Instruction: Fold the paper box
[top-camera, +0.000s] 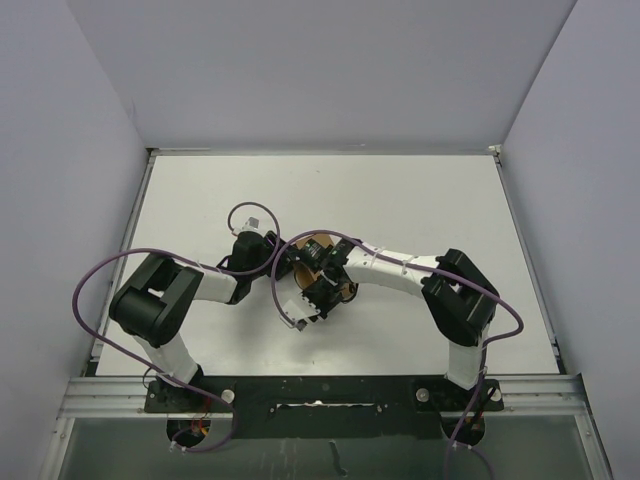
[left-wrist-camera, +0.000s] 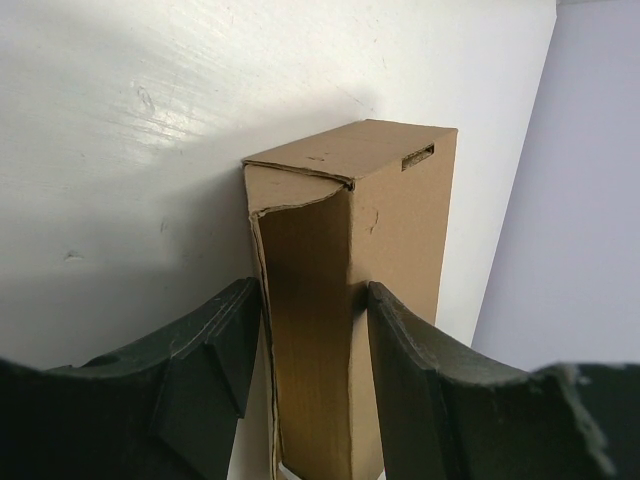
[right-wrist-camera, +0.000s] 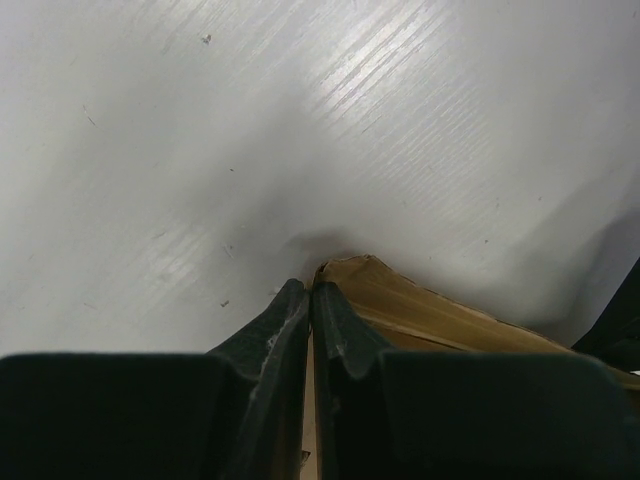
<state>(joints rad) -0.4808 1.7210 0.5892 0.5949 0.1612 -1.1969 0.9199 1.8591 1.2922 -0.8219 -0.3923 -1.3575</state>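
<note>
From above, the paper box (top-camera: 312, 243) sits near the middle of the white table (top-camera: 420, 200), mostly covered by the two wrists that meet over it, with a purple cable (top-camera: 150, 250) looping right over it. The left gripper (top-camera: 283, 262) reaches the box from its left and the right gripper (top-camera: 325, 285) from its near right. In the left wrist view the box (left-wrist-camera: 390, 230) juts forward against the table, its near panel bowed away from the corner (a slit shows by the far end). The left gripper (left-wrist-camera: 310, 325) stands half open, clamped on the box with a finger (left-wrist-camera: 215, 340) touching either side. In the right wrist view the right gripper (right-wrist-camera: 311, 300) is closed almost completely, pinching a thin cardboard edge of the box (right-wrist-camera: 420, 315)
</note>
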